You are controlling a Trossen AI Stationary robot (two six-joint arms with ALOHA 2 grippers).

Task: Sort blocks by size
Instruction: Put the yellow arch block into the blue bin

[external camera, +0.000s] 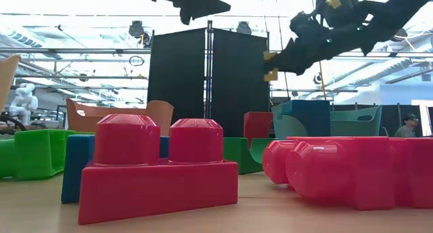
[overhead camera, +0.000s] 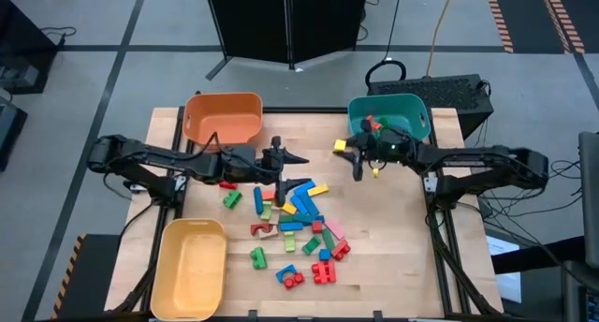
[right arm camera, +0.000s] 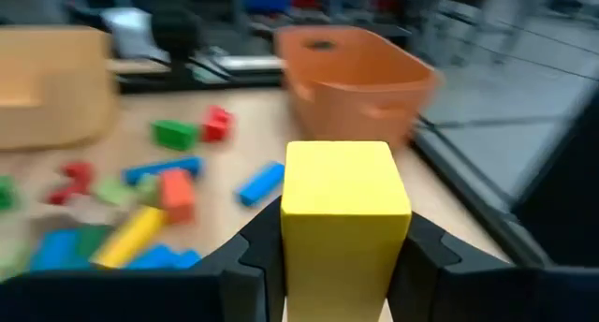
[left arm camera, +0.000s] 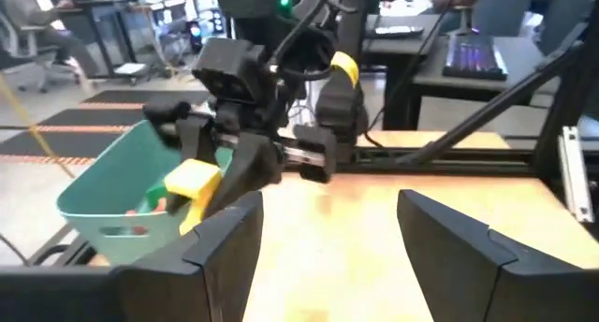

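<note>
The blocks (overhead camera: 292, 219) lie in a loose pile on the wooden table's middle; red studded bricks (external camera: 159, 168) fill the low view's front. My right gripper (overhead camera: 344, 152) is above the table beside the teal bin (overhead camera: 388, 116) and is shut on a yellow block (right arm camera: 344, 210). That block also shows in the left wrist view (left arm camera: 192, 180) and the low view (external camera: 270, 65). My left gripper (overhead camera: 298, 160) hangs open and empty above the pile's far edge, pointing toward the right gripper. My right gripper pinches the yellow block by two opposite sides (right arm camera: 292, 238) between its two fingers. The fingers come from the table's right, slanting down toward the left. The block is lifted clear, high above the table.
An orange bin (overhead camera: 223, 116) stands at the far left, and a yellow bin (overhead camera: 192, 266) at the near left. The teal bin at the far right holds a few blocks. Bare wood lies at the table's near right (overhead camera: 393, 256).
</note>
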